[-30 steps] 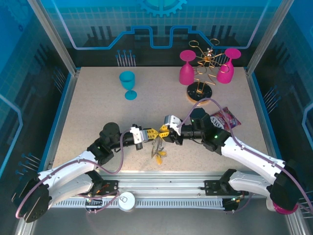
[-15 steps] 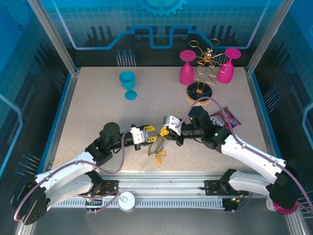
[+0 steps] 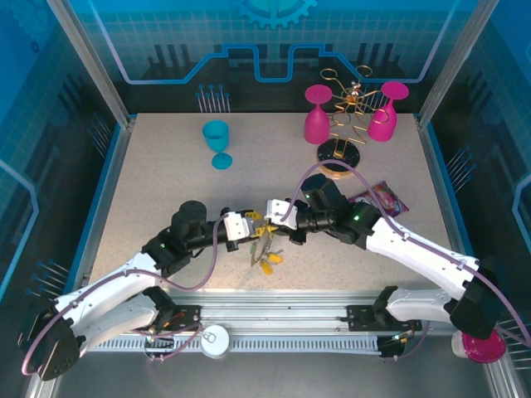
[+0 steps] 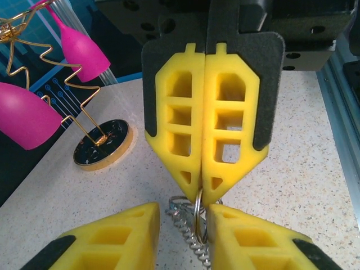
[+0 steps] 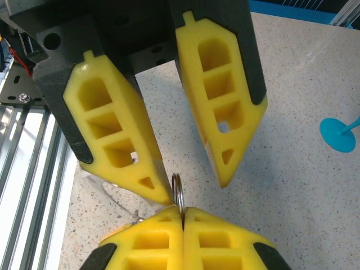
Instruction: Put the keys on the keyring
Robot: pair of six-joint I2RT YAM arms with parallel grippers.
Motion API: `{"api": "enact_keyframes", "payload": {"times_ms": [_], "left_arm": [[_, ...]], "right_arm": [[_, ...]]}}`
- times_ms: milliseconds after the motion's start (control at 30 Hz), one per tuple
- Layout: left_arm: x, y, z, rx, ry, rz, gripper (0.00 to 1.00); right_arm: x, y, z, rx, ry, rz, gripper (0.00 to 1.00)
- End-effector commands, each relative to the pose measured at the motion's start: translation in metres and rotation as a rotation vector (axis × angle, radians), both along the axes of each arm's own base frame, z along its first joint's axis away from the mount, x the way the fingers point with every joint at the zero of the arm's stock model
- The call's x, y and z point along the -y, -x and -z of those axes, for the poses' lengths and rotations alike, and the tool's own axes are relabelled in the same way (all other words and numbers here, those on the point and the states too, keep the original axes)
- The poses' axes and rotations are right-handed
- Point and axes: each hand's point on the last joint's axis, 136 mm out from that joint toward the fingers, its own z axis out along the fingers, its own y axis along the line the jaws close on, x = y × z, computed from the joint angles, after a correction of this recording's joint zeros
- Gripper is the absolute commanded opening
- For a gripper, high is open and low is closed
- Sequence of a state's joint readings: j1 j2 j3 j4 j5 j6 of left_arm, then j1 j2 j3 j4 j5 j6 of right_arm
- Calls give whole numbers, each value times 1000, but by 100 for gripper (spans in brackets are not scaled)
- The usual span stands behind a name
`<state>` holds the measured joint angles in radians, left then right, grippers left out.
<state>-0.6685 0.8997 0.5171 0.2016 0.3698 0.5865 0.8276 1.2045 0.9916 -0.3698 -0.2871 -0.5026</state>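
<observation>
Fingers of the right gripper (image 4: pixel 198 196) were pressed tight together on the thin round grey metal keyring (image 5: pixel 178 191), pinching its edge. The left gripper (image 5: pixel 194 188) faced it tip to tip. Its yellow fingers were apart, one on each side of the keyring, and they squeezed nothing. A bumpy little chain (image 4: pixel 188 239) hung down from the keyring. All this was on the near side of the gold wire glass rack with the round wooden base (image 3: pixel 336 156), a bit to its left. The small metal keys with yellow plastic heads (image 3: pixel 267 264) were farther from the rack again. I could not tell if they hung or lay on the speckled table (image 3: pixel 166 191).
</observation>
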Motion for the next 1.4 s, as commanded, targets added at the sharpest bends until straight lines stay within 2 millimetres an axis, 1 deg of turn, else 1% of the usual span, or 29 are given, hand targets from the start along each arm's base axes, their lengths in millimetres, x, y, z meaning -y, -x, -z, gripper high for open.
{"api": "enact_keyframes", "payload": {"times_ms": [0,200,267,400,433,533,567,633,700,767,867,1033,1100,1233,1367], "left_arm": [[1,-3,-7,16,-16,2,23],[2,-1,-4,11,-36,18,9],[3,0,-3,11,-42,23,0],[2,1,-2,24,-40,29,0],[2,2,-3,31,-33,28,0],[1,-2,-8,50,7,5,0],[1,-3,-10,58,26,-3,0],[0,-5,-16,76,73,-21,0],[0,-6,-19,83,107,-30,0],[1,-7,-20,74,123,-34,0],[2,-5,-21,63,138,-27,0],[1,-2,-22,57,150,-17,0],[2,-1,-22,56,154,-12,0],[2,-1,-24,53,165,-9,0],[3,-1,-24,51,169,-7,0]], "right_arm": [[-10,3,-19,53,-24,-40,0],[-17,8,-26,67,-42,-68,0],[-17,8,-27,67,-51,-65,0],[-12,6,-29,66,-88,-23,0],[-8,3,-30,65,-105,2,5],[8,-10,-27,63,-148,114,31],[16,-15,-20,62,-156,166,34],[27,-22,-10,69,-176,248,35],[32,-24,0,62,-203,294,35],[30,-20,11,44,-213,298,35],[24,-19,18,56,-218,298,36],[11,-18,22,54,-227,263,40],[7,-19,20,61,-236,257,40],[-2,-17,17,54,-267,219,40],[-5,-18,20,55,-260,212,38]]}}
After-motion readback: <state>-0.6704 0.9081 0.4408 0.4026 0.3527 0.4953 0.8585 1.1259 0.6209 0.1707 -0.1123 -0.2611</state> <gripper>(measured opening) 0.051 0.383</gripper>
